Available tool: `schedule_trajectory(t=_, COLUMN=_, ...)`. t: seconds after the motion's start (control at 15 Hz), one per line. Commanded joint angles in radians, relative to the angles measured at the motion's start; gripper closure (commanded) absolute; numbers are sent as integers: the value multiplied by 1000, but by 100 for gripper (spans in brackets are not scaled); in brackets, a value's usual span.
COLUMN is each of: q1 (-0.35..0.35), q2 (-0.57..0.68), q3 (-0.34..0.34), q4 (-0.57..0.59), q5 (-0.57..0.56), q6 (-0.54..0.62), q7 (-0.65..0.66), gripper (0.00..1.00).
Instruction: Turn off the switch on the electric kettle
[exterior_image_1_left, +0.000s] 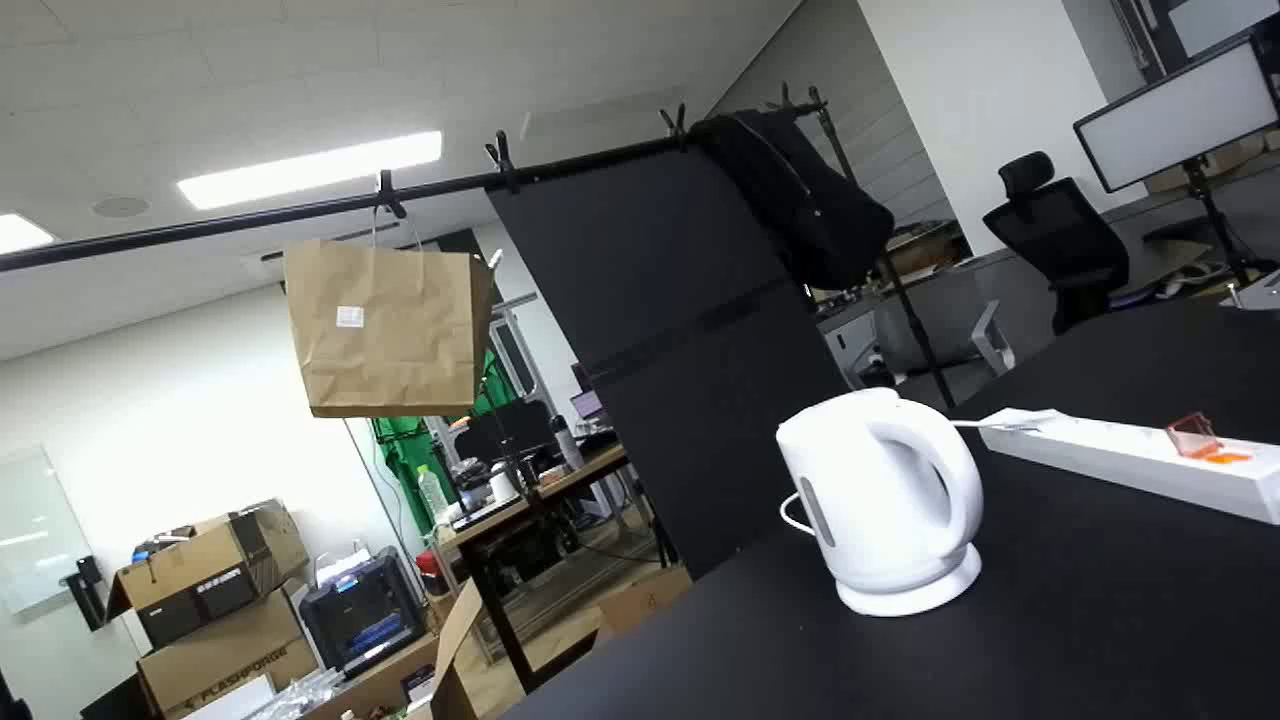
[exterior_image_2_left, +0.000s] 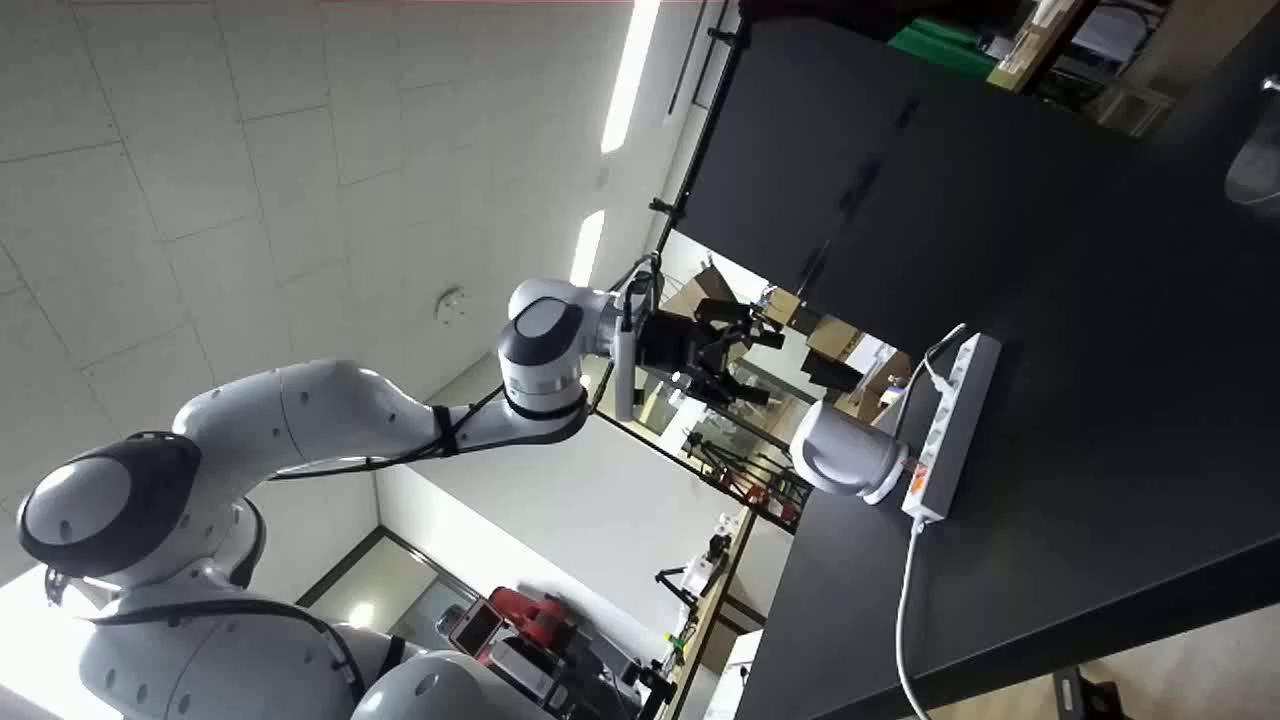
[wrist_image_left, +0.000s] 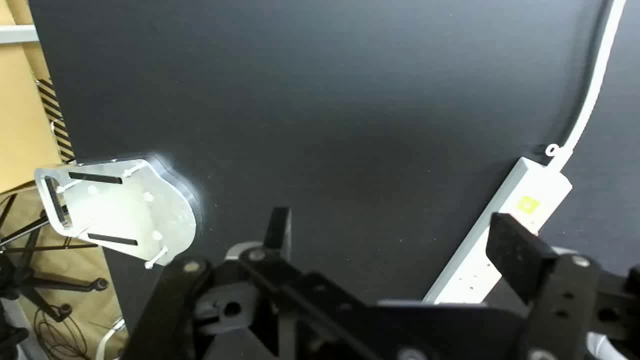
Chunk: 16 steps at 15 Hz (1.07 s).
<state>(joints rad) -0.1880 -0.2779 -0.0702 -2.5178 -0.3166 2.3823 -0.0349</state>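
The white electric kettle (exterior_image_1_left: 870, 500) stands upright on its round base on the black table, its loop handle to the right in that exterior view. It also shows in an exterior view (exterior_image_2_left: 838, 448), near the power strip. Its switch cannot be made out. My gripper (exterior_image_2_left: 760, 368) is apart from the kettle, above the table, with a gap between fingers and kettle top. In the wrist view the gripper (wrist_image_left: 392, 232) has its fingers wide apart with nothing between them. The kettle cannot be made out clearly in the wrist view.
A long white power strip (exterior_image_1_left: 1120, 455) lies beside the kettle; it also shows in the wrist view (wrist_image_left: 472, 272). It has an orange switch with a raised cover (exterior_image_1_left: 1195, 437). A white cord (wrist_image_left: 592, 90) runs from it. A metal plate (wrist_image_left: 125, 205) sits at the table edge.
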Motion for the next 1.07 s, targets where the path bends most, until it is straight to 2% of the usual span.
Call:
schedule_trajectory(t=0.0, q1=10, q2=0, q3=-10, q4=1, q5=-3, q6=-3, q7=2, gripper=0)
schedule_trajectory(t=0.67, q1=12, q2=3, q3=-6, q4=9, q5=-5, q6=-7, q7=4, gripper=0)
schedule_trajectory(t=1.0, q1=68, q2=12, q3=32, q4=84, q5=28, q6=-3, q7=18, gripper=0)
